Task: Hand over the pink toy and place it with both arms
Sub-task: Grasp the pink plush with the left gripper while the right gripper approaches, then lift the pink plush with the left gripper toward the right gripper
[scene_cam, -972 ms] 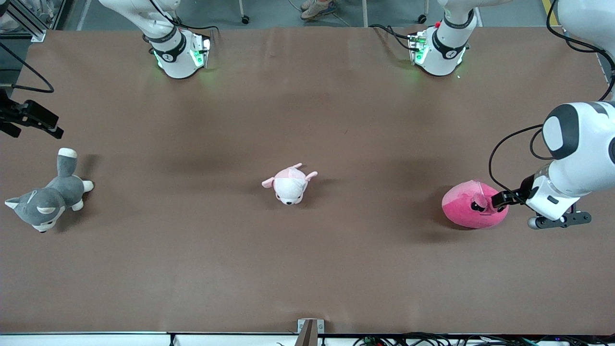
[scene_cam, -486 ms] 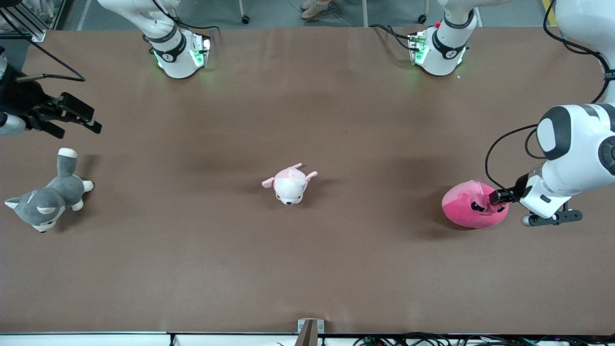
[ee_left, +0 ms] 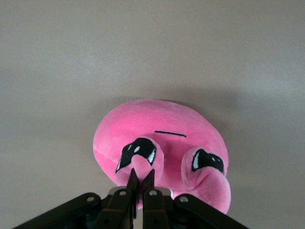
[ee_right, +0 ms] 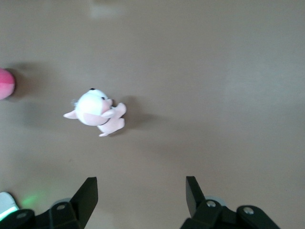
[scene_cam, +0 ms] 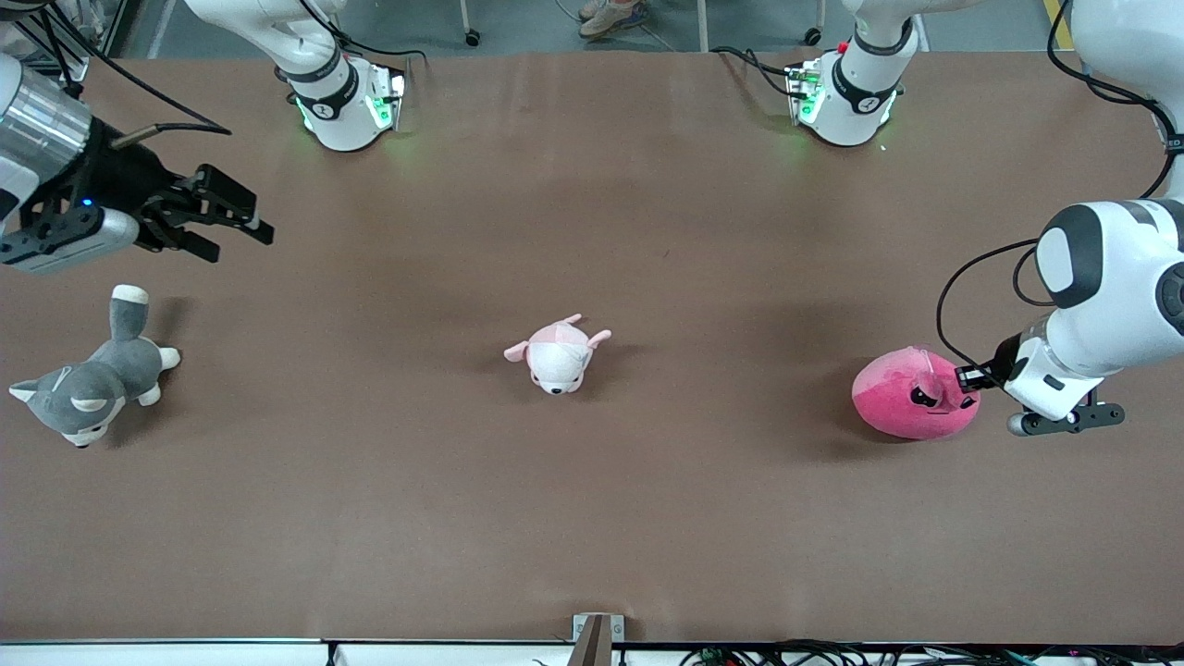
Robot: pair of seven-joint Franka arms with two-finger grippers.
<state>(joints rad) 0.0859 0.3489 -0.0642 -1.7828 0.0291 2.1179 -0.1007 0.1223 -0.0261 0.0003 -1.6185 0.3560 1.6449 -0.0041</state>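
The pink toy [scene_cam: 911, 396], a round hot-pink plush with angry black eyes, lies on the brown table at the left arm's end. My left gripper [scene_cam: 962, 377] is shut on one of its small floppy ears. The left wrist view shows the toy [ee_left: 159, 131] close up, with the gripper [ee_left: 141, 175] pinching the ear beside one eye. My right gripper [scene_cam: 242, 225] is open and empty, up over the table at the right arm's end, above the grey dog plush. The right wrist view shows it [ee_right: 141, 187] open, with the pink toy [ee_right: 5, 83] at the frame's edge.
A pale pink-and-white animal plush [scene_cam: 557, 352] lies at the table's middle; it also shows in the right wrist view [ee_right: 96, 113]. A grey-and-white dog plush [scene_cam: 88, 383] lies at the right arm's end. The arm bases [scene_cam: 344, 97] stand along the table's back edge.
My right gripper has come in from the table's end toward the middle. My left gripper has just shut on the pink toy's ear, which has shifted only slightly.
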